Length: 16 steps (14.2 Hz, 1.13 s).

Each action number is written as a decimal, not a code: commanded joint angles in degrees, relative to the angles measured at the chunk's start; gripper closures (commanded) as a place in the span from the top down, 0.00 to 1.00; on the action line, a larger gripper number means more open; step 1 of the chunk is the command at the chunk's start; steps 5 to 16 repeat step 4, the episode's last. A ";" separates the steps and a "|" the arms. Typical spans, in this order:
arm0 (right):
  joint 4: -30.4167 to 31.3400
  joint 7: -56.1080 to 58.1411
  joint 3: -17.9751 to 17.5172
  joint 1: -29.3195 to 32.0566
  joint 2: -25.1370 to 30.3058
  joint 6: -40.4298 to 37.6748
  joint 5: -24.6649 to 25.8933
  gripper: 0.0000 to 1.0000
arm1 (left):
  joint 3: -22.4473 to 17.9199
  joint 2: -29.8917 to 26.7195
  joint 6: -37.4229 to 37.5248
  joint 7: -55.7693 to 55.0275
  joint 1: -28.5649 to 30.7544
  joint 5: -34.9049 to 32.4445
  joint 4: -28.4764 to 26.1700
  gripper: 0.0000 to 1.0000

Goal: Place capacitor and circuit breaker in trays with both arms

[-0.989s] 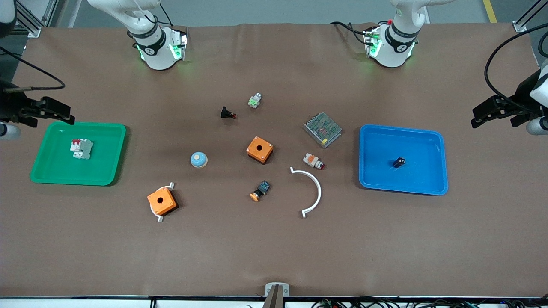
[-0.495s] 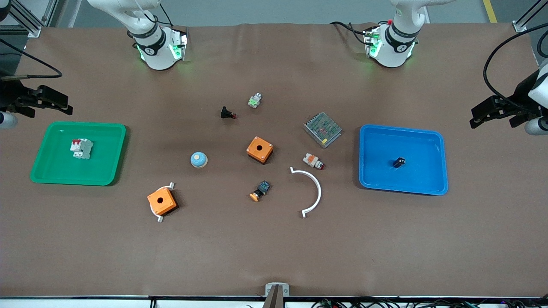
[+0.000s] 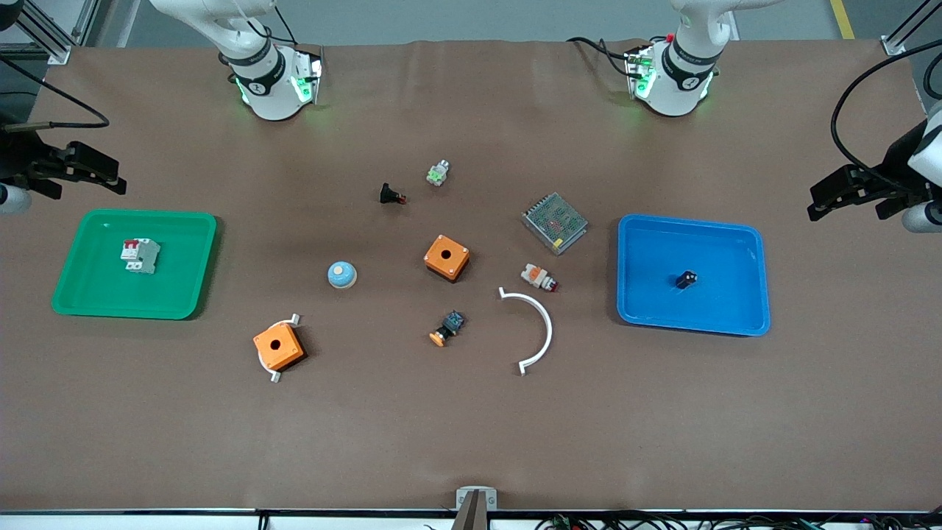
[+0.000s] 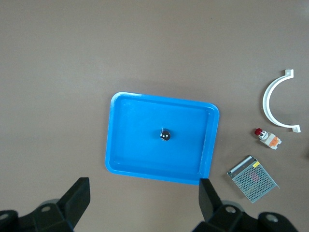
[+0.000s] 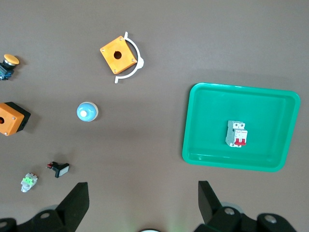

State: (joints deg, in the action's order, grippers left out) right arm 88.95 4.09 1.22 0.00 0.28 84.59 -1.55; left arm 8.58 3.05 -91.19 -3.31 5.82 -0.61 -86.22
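Observation:
The capacitor (image 3: 686, 280), a tiny black cylinder, stands in the middle of the blue tray (image 3: 758, 258) at the left arm's end of the table. In the left wrist view the capacitor (image 4: 165, 135) sits inside the blue tray (image 4: 112, 159). My left gripper (image 3: 828, 197) hangs open and empty beside that tray, off its outer corner. The white-grey circuit breaker (image 3: 140, 255) with red levers lies in the green tray (image 3: 199, 294). The right wrist view shows the circuit breaker (image 5: 236, 134) lying flat. My right gripper (image 3: 103, 177) is open and empty over the table next to the green tray.
Between the trays lie two orange boxes (image 3: 446, 257) (image 3: 278, 347), a white arc (image 3: 541, 331), a metal mesh unit (image 3: 555, 222), a blue dome (image 3: 342, 274), a black push-button (image 3: 392, 195), a white-and-orange plug part (image 3: 539, 277) and an orange-capped button (image 3: 447, 328).
My right gripper has pulled back from the green tray's rim toward the robots' side. The left gripper has hardly shifted. Both parts stay in their trays.

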 commanded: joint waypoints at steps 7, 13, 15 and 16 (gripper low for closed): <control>4.48 -0.40 0.01 0.00 3.76 1.89 -2.23 1.00 | 0.03 0.65 1.28 -0.12 -0.02 0.61 1.67 0.99; 4.48 -0.40 0.01 0.00 3.76 1.89 -2.23 1.00 | 0.03 0.65 1.28 -0.12 -0.02 0.61 1.67 0.99; 4.48 -0.40 0.01 0.00 3.76 1.89 -2.23 1.00 | 0.03 0.65 1.28 -0.12 -0.02 0.61 1.67 0.99; 4.48 -0.40 0.01 0.00 3.76 1.89 -2.23 1.00 | 0.03 0.65 1.28 -0.12 -0.02 0.61 1.67 0.99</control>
